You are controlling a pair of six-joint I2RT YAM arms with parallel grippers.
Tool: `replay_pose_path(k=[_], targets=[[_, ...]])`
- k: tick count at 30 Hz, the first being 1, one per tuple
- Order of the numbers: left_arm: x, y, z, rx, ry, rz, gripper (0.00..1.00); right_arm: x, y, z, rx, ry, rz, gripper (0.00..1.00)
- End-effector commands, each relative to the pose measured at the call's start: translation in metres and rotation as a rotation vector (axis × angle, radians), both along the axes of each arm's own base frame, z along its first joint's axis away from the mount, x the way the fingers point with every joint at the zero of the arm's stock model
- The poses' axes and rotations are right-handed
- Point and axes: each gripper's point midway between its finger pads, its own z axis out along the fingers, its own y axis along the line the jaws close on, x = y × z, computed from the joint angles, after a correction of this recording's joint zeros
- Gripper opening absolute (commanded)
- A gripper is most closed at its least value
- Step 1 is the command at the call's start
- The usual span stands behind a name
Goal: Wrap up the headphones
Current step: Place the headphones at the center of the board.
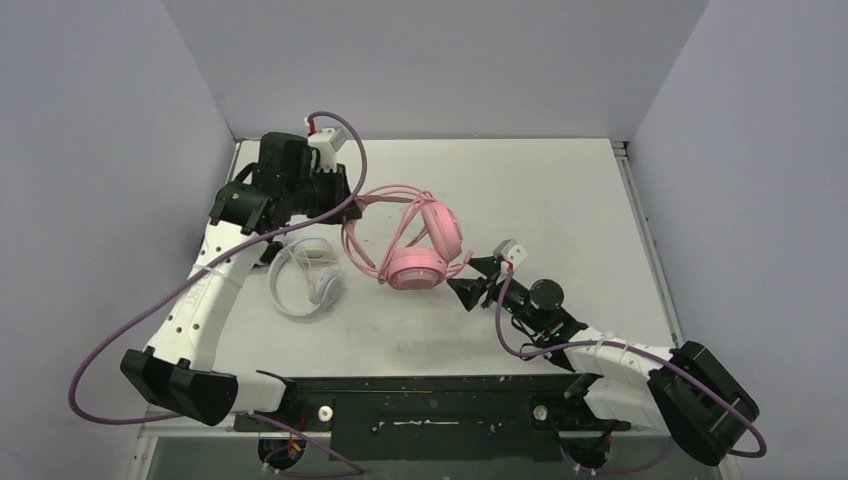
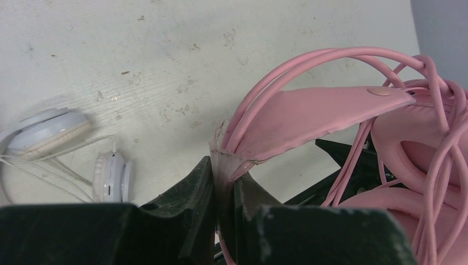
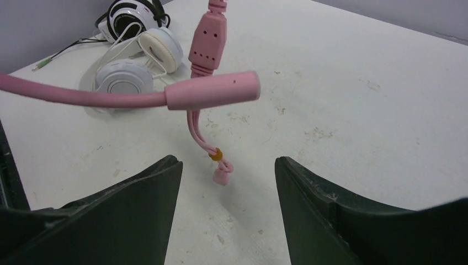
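The pink headphones [image 1: 420, 245] hang in the air over mid-table with the pink cable [image 1: 358, 248] looped over and around them. My left gripper [image 1: 350, 200] is shut on the end of the pink headband [image 2: 320, 113], pinched between the jaws [image 2: 223, 171]. My right gripper [image 1: 472, 280] is open and empty just right of the pink earcup. In the right wrist view the pink mic boom [image 3: 209, 91] crosses above the open gripper [image 3: 229, 165], and the cable's plug end [image 3: 222, 175] hangs between its fingers. The white headphones [image 1: 310, 275] lie left. The black-and-white headset [image 3: 135, 14] lies beyond them.
The white headphones also show in the left wrist view [image 2: 49, 130] and the right wrist view [image 3: 124, 77], with thin white cord beside them. The walls close the table at left, back and right. The black base rail [image 1: 430, 400] runs along the near edge.
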Motion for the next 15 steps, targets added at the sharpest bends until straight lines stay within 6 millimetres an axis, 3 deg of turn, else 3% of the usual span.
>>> replay_pose_path(k=[1,8,15], targets=[[-0.001,-0.019,0.072,-0.225,-0.135,0.007,0.00,-0.008,0.006,0.027,0.123,-0.072,0.067,0.64],[-0.002,-0.019,0.093,-0.293,-0.166,0.054,0.00,-0.017,0.001,0.022,0.163,-0.061,0.079,0.66],[-0.007,-0.023,0.108,-0.356,-0.170,0.052,0.00,0.000,-0.006,0.024,0.162,-0.070,-0.004,0.66]])
